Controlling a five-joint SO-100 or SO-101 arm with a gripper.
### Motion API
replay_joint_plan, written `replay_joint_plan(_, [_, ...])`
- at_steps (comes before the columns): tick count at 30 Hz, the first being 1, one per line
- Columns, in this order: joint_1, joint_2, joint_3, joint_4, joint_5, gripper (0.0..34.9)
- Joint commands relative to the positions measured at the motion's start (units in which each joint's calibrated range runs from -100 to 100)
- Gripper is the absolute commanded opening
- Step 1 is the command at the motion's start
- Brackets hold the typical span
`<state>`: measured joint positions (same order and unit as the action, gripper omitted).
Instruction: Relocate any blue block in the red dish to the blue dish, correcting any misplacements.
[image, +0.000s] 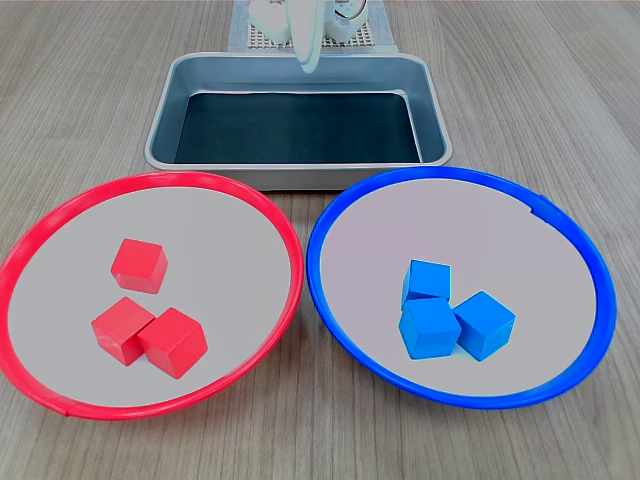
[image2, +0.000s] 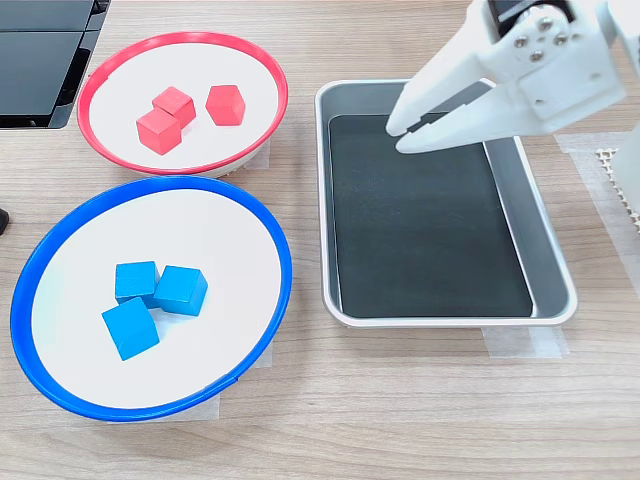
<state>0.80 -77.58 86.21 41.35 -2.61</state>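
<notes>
Three blue blocks (image2: 157, 296) clustered touching inside the blue dish (image2: 60, 240), three red cubes (image2: 185, 113) in the red dish (image2: 110, 70), white tool (image2: 410, 128) held empty over the metal tray (image2: 545, 235), tips nearly together.

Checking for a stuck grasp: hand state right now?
Hand: fingers close together, nearly shut, holding nothing, over the metal tray in the second exterior view.
</notes>
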Motion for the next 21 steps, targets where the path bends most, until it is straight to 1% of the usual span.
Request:
replay_joint_plan(1, [0.29, -6.81, 2.32, 4.17, -0.24, 0.3])
replay_joint_plan(14, [0.76, -14.15, 8.6, 7.8, 0.2, 0.3])
replay_joint_plan(21, [0.66, -17.39, 11.61, 8.13, 0.63, 0.3])
